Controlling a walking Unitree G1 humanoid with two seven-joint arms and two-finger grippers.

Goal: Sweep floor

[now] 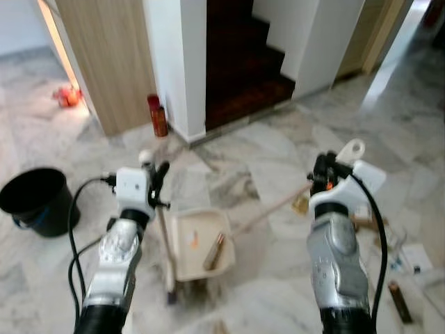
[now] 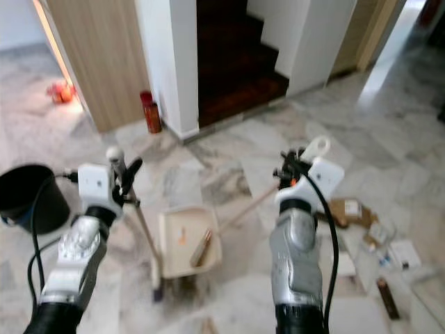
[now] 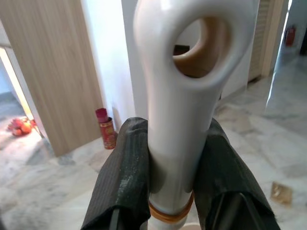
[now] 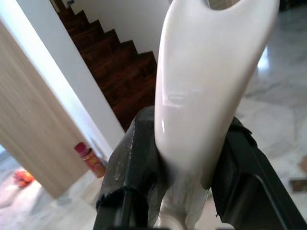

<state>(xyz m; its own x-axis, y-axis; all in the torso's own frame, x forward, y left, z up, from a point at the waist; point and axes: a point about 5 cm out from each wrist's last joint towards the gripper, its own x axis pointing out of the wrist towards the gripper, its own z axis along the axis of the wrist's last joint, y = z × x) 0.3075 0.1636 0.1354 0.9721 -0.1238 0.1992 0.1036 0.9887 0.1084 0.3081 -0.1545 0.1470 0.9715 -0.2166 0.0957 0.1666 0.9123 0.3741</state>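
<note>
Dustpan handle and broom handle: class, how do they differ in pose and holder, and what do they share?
The broom handle stands almost upright; the dustpan handle slants across towards the dustpan. The broom handle is clamped in the left gripper, the dustpan handle in the right gripper. Both end in a glossy white cap with a hanging hole.

Cream dustpan point(image 1: 200, 243) — veined grey-white floor point(image 1: 264, 149)

The marble floor point(image 1: 278, 160) carries a black bucket point(image 1: 38, 200), cream dustpan point(image 1: 201, 243) and red can point(image 1: 157, 115).
</note>
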